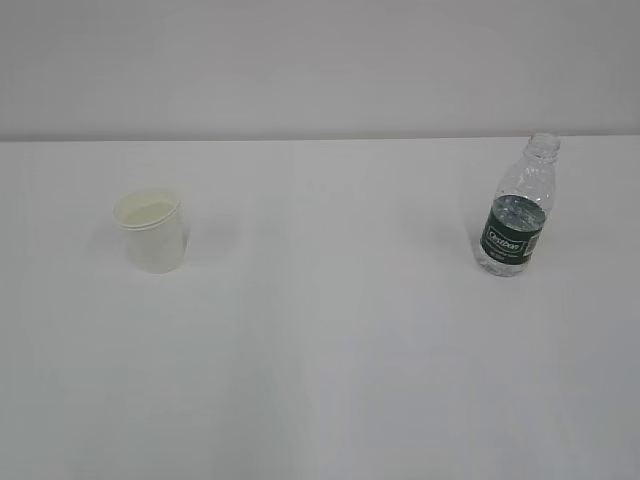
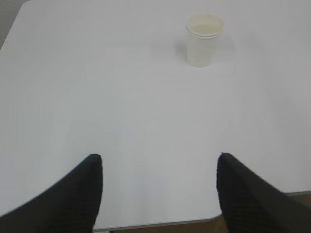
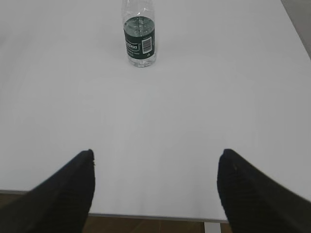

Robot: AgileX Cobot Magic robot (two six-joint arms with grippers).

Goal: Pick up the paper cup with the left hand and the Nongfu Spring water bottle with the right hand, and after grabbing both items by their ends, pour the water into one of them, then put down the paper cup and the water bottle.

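Tabletop (image 1: 340,350), white, fills the exterior view: the paper cup (image 1: 153,232) stands upright at left, the C'estbon water bottle (image 1: 518,208) upright and capless at right, well apart. In the left wrist view, the left hand (image 2: 159,189) is spread wide at the bottom, empty, the cup far off at upper centre. In the right wrist view, the right hand (image 3: 155,189) is likewise spread and empty, the bottle at top centre.
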